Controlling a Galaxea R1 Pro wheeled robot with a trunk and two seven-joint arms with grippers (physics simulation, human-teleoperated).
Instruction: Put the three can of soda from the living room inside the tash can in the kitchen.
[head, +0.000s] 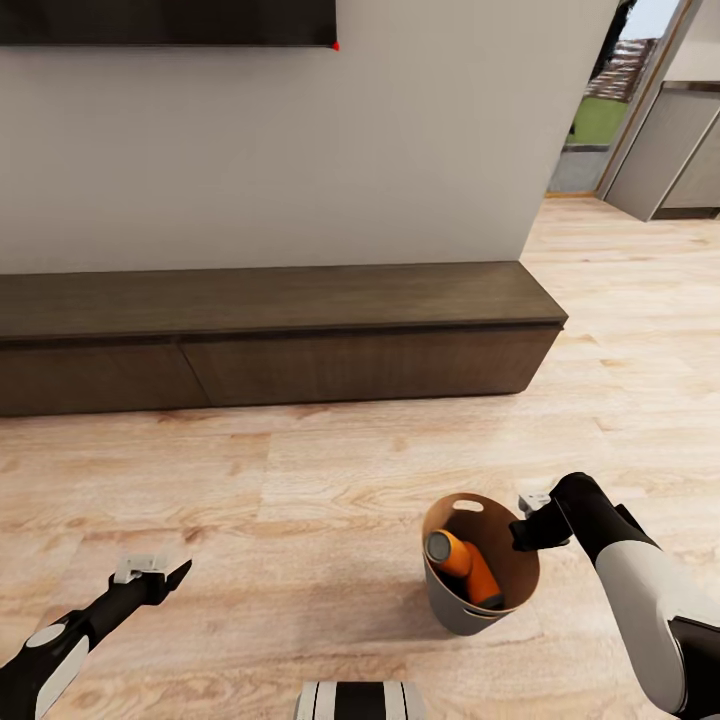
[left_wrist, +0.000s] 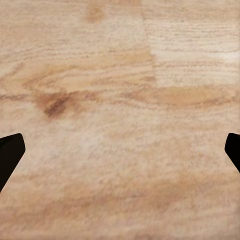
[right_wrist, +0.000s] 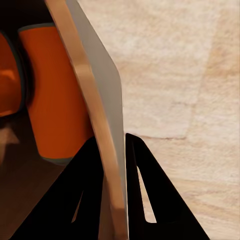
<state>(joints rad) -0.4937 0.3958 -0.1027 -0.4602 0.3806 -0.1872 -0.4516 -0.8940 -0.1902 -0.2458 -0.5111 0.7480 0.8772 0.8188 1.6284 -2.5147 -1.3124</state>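
Jaws of the right gripper (right_wrist: 114, 150) pinch the trash can (head: 455, 610) rim over open floor (head: 300, 500); left gripper (left_wrist: 120, 155) spread.

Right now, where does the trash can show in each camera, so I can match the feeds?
Head view: the trash can stands on the wood floor at lower right, an orange soda can inside, the right end effector at its rim.
Right wrist view: its rim and grey wall run between the fingers, orange can inside.
Left wrist view: not in it; floor there.
Shared landmark: the wood floor.
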